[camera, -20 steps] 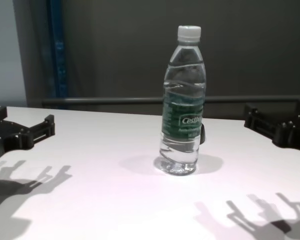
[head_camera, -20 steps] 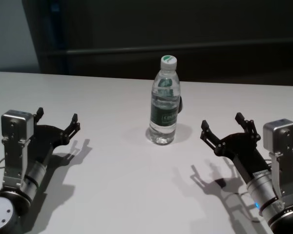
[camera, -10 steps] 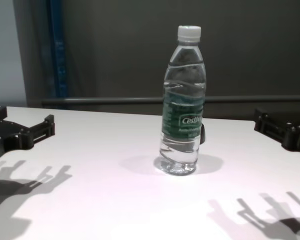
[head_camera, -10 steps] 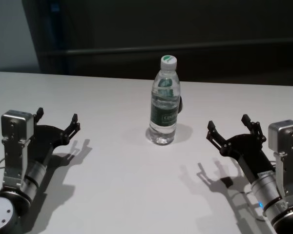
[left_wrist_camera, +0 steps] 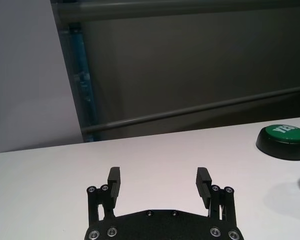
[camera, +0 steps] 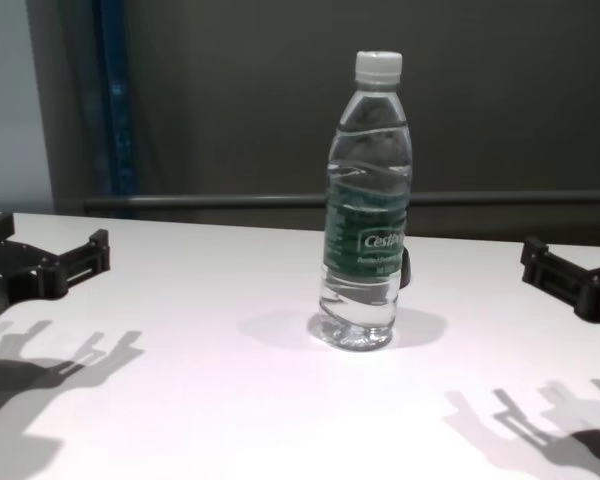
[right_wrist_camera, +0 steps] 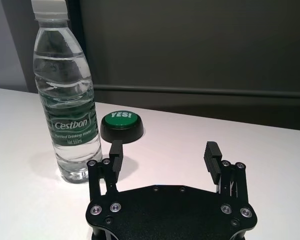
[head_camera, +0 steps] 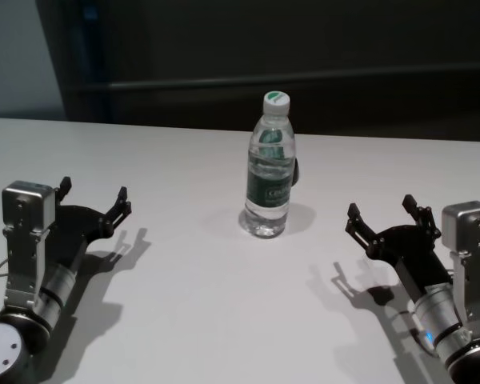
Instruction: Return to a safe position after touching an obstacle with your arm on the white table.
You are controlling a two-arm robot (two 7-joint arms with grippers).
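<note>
Two open-jawed grippers, left [head_camera: 92,198] and right [head_camera: 382,221], flank an upright clear plastic Cestbon water bottle [head_camera: 269,166] on the white worktop [head_camera: 184,288], both well apart

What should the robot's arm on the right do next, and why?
Probably keep sliding the right claw back a little, away from the water bottle. The bottle stands upright on the white table, the claw is open and apart from it, and the left claw sits parked.

Dark grey wall [camera: 230,90] behind, horizontal rail [camera: 200,202], blue upright post [camera: 112,100], pale wall [left_wrist_camera: 25,75] leftward.
</note>
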